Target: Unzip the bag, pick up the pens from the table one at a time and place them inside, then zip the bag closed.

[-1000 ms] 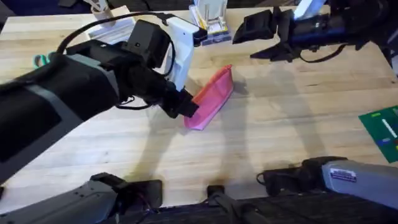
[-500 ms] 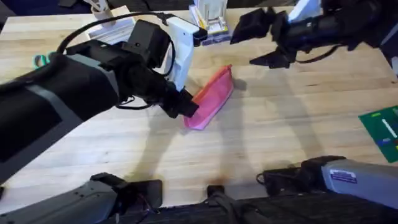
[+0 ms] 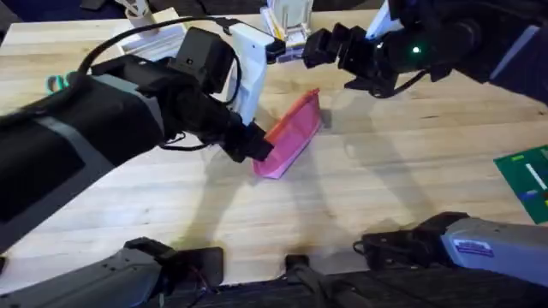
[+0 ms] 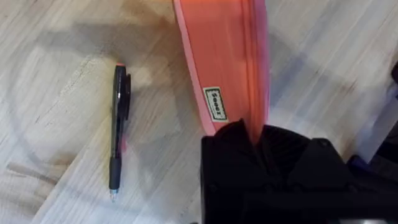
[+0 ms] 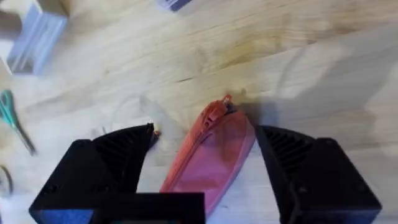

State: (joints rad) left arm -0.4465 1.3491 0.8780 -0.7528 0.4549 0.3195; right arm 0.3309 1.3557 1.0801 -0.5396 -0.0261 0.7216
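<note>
The left gripper (image 3: 254,144) pinches the near end of the pink pencil pouch (image 3: 291,135), its black fingers pressed onto the fabric, as the left wrist view shows close up: there the pouch (image 4: 224,56) runs away from the gripper (image 4: 252,134) with a small white label near the clamped end, and a black stick pen (image 4: 119,130) lies flat on the table (image 4: 56,74) just beside the pouch, roughly parallel to it and not touching. In the overhead view the left arm covers the spot where that pen lies. The pouch rests on the butcher-block table (image 3: 385,188) near the middle, angled from its near, held end up toward the far right. Bare wood lies open to the right of the pouch and toward the near edge. Beyond the pouch's far end the right gripper (image 3: 330,50) hangs above the table with its jaws spread wide; its wrist view looks down between the two black fingers (image 5: 106,158) at the pouch's far tip (image 5: 214,143), where the zipper line ends. Teal-handled scissors (image 3: 56,82) lie far left, also seen at the edge of the right wrist view (image 5: 13,121). White boxes (image 3: 287,30) stand along the far edge behind the grippers, and a green board (image 3: 527,180) sits at the right edge
</note>
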